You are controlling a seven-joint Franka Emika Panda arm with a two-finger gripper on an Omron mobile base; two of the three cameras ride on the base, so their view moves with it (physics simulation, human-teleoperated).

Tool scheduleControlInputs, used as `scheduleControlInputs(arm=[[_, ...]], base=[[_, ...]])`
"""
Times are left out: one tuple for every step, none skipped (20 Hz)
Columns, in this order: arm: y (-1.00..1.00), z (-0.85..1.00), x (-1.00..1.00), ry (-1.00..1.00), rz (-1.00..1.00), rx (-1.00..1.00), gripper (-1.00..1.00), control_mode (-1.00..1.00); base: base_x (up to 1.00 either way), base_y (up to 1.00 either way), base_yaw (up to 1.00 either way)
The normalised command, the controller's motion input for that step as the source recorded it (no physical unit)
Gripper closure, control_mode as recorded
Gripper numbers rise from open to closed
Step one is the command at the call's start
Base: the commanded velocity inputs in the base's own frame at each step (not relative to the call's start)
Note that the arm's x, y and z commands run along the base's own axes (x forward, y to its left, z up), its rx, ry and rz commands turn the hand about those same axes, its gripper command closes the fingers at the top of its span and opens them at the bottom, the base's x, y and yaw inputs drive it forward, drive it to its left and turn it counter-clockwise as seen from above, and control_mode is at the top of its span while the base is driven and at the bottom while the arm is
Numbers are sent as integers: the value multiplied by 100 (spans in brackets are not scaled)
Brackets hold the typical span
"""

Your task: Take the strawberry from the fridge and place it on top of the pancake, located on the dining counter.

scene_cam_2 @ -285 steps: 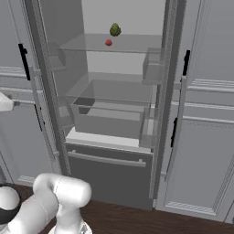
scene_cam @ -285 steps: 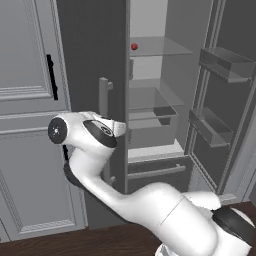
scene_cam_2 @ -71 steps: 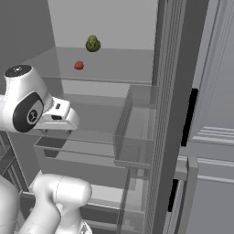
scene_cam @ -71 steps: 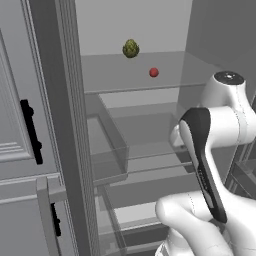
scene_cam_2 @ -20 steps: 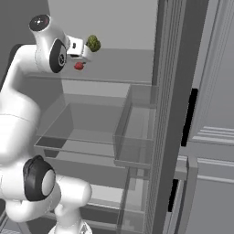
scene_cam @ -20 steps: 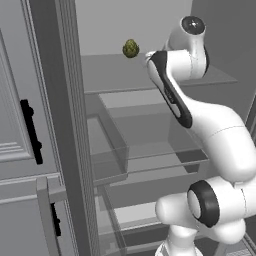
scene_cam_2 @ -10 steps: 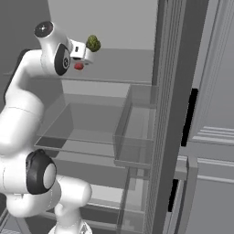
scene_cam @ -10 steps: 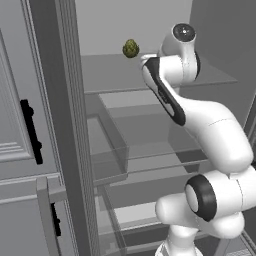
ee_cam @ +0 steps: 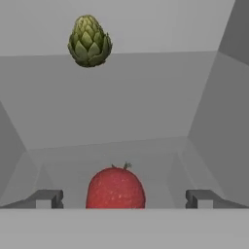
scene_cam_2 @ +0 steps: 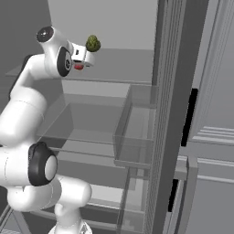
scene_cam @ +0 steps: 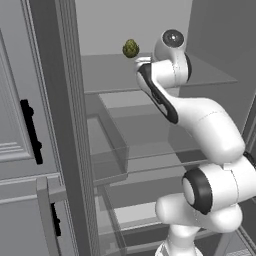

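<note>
Pale fridge shelf (ee_cam: 121, 102) bears strawberry (ee_cam: 115, 188) between spread claw (ee_cam: 124, 198) tips.

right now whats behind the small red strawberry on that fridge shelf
A bumpy yellow-green fruit sits behind the small red strawberry, off to one side, with the grey back wall beyond. The strawberry's underside is hidden.

- In the hand view, we are seeing the strawberry (ee_cam: 115, 187) cut off along its lower part by the bottom band; its base and its contact with the shelf are staying hidden.
- In the right base view, the hand is covering most of the strawberry (scene_cam_2: 78, 67); only a small red patch is showing beneath it.
- In the left base view, the arm's upper links are blocking the spot beside the yellow-green fruit (scene_cam: 131, 48).
- The gripper (ee_cam: 124, 198) is showing only its two fingertips (ee_cam: 45, 198); we are seeing a gap between each of them and the strawberry.
</note>
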Motion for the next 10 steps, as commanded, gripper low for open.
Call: scheduleControlInputs(arm=[[7,-4,26,0,-5,0,-100,-100],[11,-6,32,0,-5,0,-100,-100],[8,-8,35,0,-4,0,-100,-100],[2,-9,32,0,-3,0,-100,-100],[0,-16,32,0,-2,0,-100,-100],[0,-12,18,0,0,0,-100,-100],[0,-11,3,3,-1,0,-100,-100],[0,-11,0,3,0,0,-100,-100],[0,-16,0,4,0,0,-100,-100],[0,-17,0,3,0,0,-100,-100]], base=[[0,0,0],[0,0,0],[0,0,0],[0,0,0],[0,0,0],[0,0,0],[0,0,0],[0,0,0],[0,0,0],[0,0,0]])
